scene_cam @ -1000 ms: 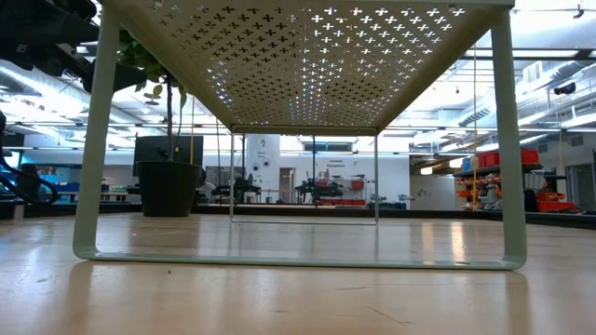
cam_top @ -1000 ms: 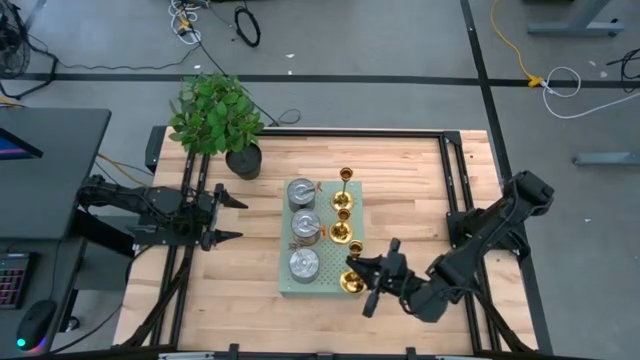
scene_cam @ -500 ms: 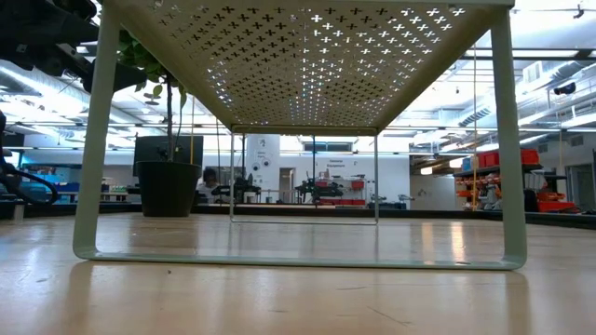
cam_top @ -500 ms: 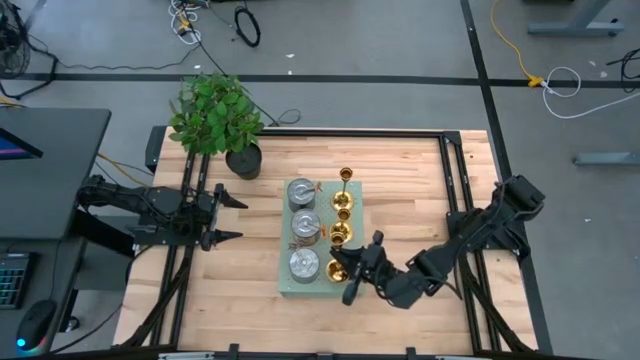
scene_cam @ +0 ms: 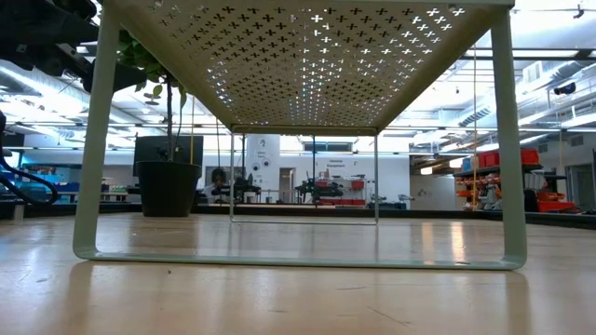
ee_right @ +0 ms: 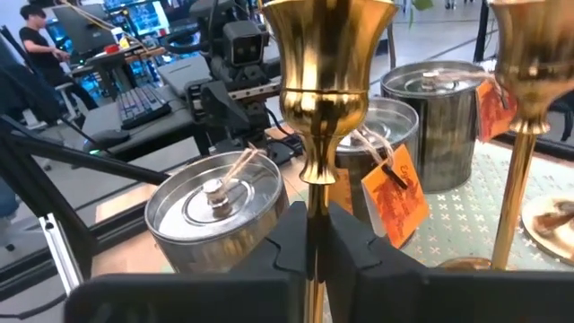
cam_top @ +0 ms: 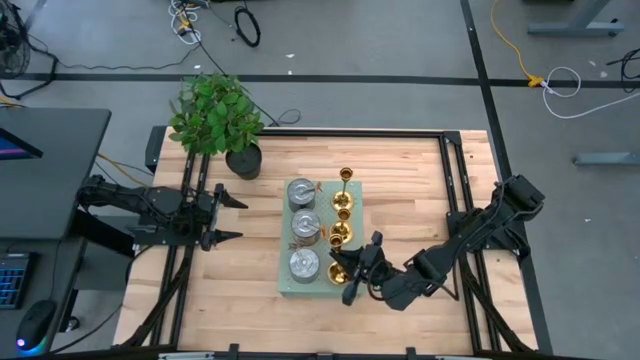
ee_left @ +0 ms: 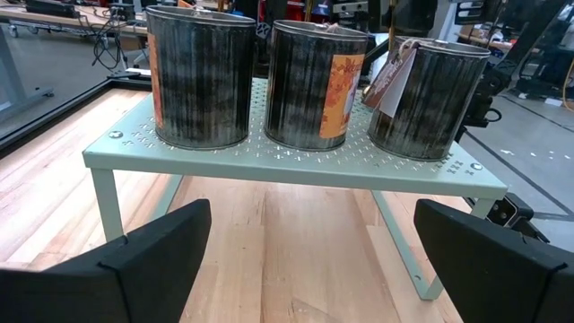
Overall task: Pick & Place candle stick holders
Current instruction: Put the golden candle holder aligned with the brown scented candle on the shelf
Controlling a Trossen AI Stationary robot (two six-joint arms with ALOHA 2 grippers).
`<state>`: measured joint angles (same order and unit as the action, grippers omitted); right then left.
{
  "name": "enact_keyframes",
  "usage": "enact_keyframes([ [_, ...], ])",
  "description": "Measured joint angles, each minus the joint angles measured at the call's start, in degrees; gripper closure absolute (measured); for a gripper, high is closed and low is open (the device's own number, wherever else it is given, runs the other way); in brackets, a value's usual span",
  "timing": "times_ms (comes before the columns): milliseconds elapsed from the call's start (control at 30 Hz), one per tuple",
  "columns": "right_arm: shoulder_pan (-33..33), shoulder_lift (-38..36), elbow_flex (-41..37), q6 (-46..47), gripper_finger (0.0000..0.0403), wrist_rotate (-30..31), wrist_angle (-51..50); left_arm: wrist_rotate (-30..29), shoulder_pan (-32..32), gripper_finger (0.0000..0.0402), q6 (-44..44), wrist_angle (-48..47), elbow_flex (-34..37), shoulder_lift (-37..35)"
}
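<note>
While the left pincer point(cam_top: 228, 218) waits with fingers apart near the wooden desk's point(cam_top: 400, 170) edge, the right pincer point(ee_right: 309, 240) stays clamped on a shiny brass-gold candlestick point(ee_right: 321, 99). It stands over the pale green perforated metal shelf point(cam_top: 284, 285).

The right arm stretches low across the bench point(cam_top: 410, 180) with its pincer point(cam_top: 343, 270) clamped tight, while the left pincer point(cam_top: 232, 218) waits near the bench's left edge, fingers spread.
</note>
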<state>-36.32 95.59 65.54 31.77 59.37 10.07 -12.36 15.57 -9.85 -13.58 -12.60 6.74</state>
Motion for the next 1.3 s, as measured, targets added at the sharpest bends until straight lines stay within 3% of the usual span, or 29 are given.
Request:
enact_keyframes([
  [233,0.00,0.00,0.00,0.33,0.0362,0.03,-1.12,0.00,-0.02,0.0003,0.00,0.00,0.00,0.00],
  [733,-1.56,-2.86,0.02,4.04,0.0358,1.47,-8.35,0.00,-0.02,0.0003,-0.01,0.01,0.00,-0.01],
  [1300,-1.14,-3.48,0.02,5.55,0.0348,-3.42,-8.72,0.00,-0.02,0.0003,0.00,0.00,0.00,-0.02],
])
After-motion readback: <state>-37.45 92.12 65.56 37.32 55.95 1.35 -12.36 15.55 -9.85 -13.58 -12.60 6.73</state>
